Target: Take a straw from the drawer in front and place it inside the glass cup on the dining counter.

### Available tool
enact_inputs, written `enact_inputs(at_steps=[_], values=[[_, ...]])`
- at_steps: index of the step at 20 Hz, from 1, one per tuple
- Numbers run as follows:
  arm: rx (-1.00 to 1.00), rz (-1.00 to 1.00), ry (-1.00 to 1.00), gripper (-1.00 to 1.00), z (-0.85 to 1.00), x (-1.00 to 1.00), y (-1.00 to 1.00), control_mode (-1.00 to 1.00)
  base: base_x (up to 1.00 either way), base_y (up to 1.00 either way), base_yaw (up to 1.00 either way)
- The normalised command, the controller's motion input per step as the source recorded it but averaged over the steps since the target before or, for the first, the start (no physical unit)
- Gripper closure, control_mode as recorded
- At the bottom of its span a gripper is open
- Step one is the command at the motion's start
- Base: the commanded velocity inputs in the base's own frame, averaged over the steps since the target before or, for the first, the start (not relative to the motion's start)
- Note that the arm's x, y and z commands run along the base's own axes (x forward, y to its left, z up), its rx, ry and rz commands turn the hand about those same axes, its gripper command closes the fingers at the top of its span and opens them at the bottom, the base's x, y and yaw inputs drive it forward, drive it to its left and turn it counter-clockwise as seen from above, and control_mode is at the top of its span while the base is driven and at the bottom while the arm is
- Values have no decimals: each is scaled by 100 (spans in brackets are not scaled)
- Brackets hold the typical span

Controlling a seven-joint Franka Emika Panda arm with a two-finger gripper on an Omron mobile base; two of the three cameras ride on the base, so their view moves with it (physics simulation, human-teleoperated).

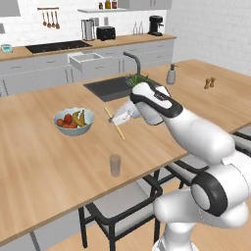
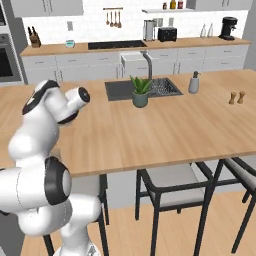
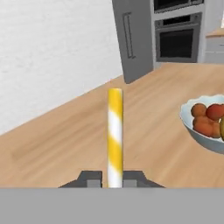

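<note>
My gripper (image 1: 116, 120) hovers over the dining counter (image 1: 44, 166), shut on the straw (image 1: 121, 133). The straw slants past both sides of the fingers. In the hand view the straw (image 3: 115, 131) is yellow with white stripes and stands up between the two fingertips of the gripper (image 3: 114, 180). The glass cup (image 1: 114, 165) stands upright near the counter's front edge, below and slightly left of the gripper and apart from it. The drawer (image 1: 88, 59) is pulled open in the grey cabinets at the back; it also appears behind the tap, drawer (image 2: 134, 58).
A fruit bowl (image 1: 73, 121) sits left of the gripper, fruit bowl (image 3: 205, 124). A black sink (image 1: 110, 87), a potted plant (image 2: 140, 92), a soap dispenser (image 1: 171, 74) and two small shakers (image 1: 210, 83) are on the counter. Black stools (image 1: 120, 211) stand along the front edge.
</note>
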Motion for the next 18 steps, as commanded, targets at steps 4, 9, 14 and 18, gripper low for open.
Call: enact_inputs(at_steps=[4, 9, 14, 18], values=[[41, 30, 0, 100, -51, 5, 8, -100, 0, 0, 0], [33, 22, -4, 100, -46, 0, 8, -100, 0, 0, 0], [19, 5, -8, 100, -29, 0, 0, -100, 0, 0, 0], [4, 0, -5, 100, -7, 0, 0, -100, 0, 0, 0]])
